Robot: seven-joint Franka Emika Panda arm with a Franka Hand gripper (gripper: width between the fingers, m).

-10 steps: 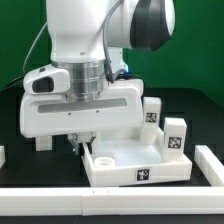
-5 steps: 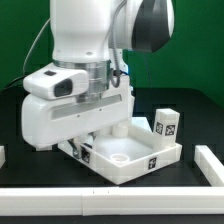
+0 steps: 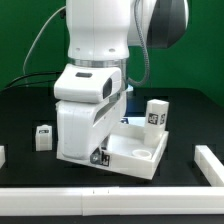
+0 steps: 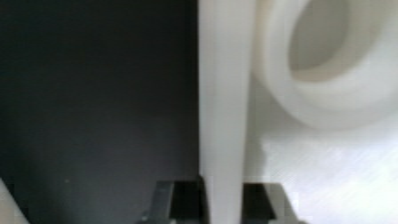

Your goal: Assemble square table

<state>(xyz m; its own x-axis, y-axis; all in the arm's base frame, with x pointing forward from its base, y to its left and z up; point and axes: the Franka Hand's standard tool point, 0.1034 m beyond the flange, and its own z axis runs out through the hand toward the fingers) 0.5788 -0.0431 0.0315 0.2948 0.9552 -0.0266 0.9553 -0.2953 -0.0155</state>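
Note:
The white square table top [image 3: 143, 152] lies upside down on the black surface, its rim and round corner sockets [image 3: 150, 154] facing up. My gripper [image 3: 98, 158] sits low at the middle of the top's near side, a finger showing below the big white hand. In the wrist view the top's thin rim wall [image 4: 221, 100] runs straight between my two dark fingertips [image 4: 178, 203], and the gripper [image 4: 221, 205] is shut on it; a round socket [image 4: 338, 60] lies beside it. One tagged white leg [image 3: 155, 113] stands in the top's far right corner socket. Another tagged leg [image 3: 43, 137] stands apart toward the exterior view's left.
A long white rail [image 3: 110, 200] edges the black surface in front, with a short end [image 3: 208, 160] rising on the exterior view's right. A small white piece [image 3: 2, 155] shows at the left edge. A green wall stands behind.
My hand has turned about its vertical axis and shifted toward the exterior view's right, turning the held table top with it. The small leg on the left has come fully into view.

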